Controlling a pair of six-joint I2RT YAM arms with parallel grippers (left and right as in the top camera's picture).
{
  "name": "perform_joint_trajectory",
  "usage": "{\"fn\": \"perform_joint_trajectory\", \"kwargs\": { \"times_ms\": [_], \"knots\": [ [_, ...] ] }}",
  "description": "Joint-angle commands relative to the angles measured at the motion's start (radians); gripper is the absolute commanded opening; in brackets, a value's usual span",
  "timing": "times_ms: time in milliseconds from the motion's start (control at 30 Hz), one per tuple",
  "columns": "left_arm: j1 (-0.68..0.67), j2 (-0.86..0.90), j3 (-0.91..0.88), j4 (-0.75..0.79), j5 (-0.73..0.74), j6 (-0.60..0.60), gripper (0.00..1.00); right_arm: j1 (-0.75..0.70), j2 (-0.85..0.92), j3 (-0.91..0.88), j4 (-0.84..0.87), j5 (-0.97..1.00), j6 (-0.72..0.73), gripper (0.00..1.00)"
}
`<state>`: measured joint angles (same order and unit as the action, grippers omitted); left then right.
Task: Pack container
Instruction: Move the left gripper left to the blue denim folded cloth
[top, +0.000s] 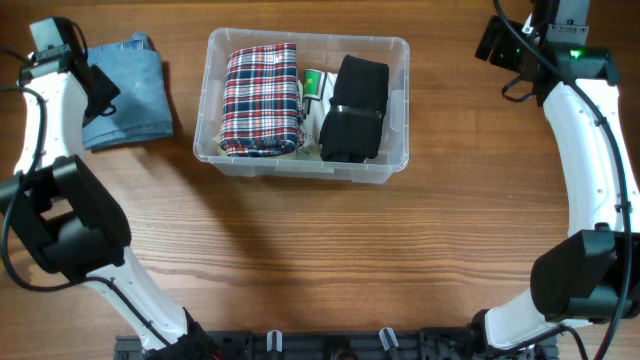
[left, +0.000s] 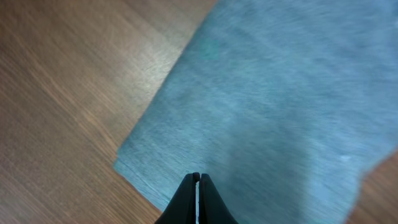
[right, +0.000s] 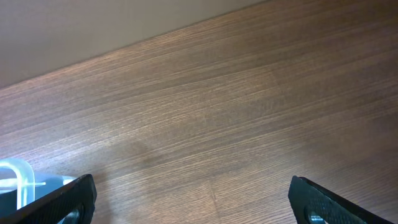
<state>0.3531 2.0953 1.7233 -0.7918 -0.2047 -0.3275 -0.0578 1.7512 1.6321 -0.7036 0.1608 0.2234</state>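
Observation:
The clear container (top: 306, 170) stands at the back middle of the table. Inside lie a folded plaid garment (top: 262, 98), a folded black garment (top: 355, 95) and a small white and green item (top: 314, 86) between them. A folded light blue garment (top: 135, 95) rests on the wood left of the container. My left gripper (top: 100, 85) hovers over its left edge. In the left wrist view that gripper (left: 197, 177) is shut above the blue garment (left: 280, 106), with no cloth visible between its tips. My right gripper (right: 193, 199) is open over bare wood, right of the container.
The wooden table (top: 320, 260) spreads out in front of the container. A corner of the container (right: 15, 180) shows at the lower left of the right wrist view. The table's far edge (right: 124, 43) runs across the top of that view.

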Motion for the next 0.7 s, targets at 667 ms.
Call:
{"fn": "perform_joint_trajectory", "kwargs": {
  "times_ms": [667],
  "knots": [
    [0.012,0.085,0.002,0.105,0.093,-0.047,0.04,0.000,0.014,-0.005,0.000,-0.005,0.015,1.00]
  ]
}}
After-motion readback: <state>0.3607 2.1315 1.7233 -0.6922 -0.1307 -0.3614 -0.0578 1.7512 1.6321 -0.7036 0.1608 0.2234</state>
